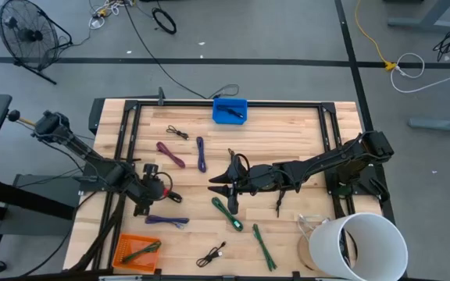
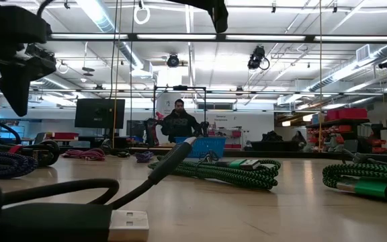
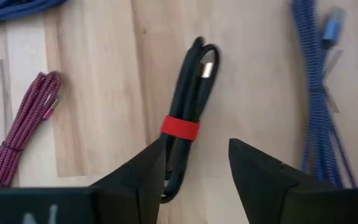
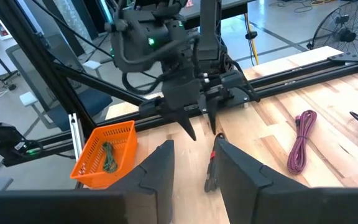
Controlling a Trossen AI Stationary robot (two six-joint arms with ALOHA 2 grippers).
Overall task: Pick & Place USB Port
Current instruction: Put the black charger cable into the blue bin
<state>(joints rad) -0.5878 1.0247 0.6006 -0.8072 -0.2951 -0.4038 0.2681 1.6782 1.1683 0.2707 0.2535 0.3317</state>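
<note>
Handling: black USB cable [image 3: 180, 127] looks light and limp, coiled into a narrow hank and cinched by a red band [image 3: 180, 127]. I'd expect it to flop at both ends and slide easily on the smooth wood.
Where to hold: across the hank at or next to the band, where the strands are bunched. The metal plug [image 3: 208, 68] at the far end looks too small and slick to pinch.
Where it lies: left of centre in the high view, flat on the wooden table [image 1: 287, 133]. In the left wrist view it runs up the middle of the frame.
Left gripper [image 3: 196, 165]: fingers spread apart and holding nothing, poised above the hank. One finger is over its lower end, the other off to the side.
Right gripper [image 4: 194, 163]: fingers apart and empty, near the middle of the high view, facing the left arm.
Cables counted: at least nine loose on the table in the high view: four black, two green, one maroon [image 1: 170, 154], one blue [image 1: 201, 154], one purple [image 1: 166, 221]. Another, green, lies in the orange basket [image 1: 122, 248].
Containers counted: three. The orange basket is lower left, a blue bin [image 1: 230, 110] upper centre, a white bucket [image 1: 362, 246] lower right.
Person: one, standing far back in the low view.
</note>
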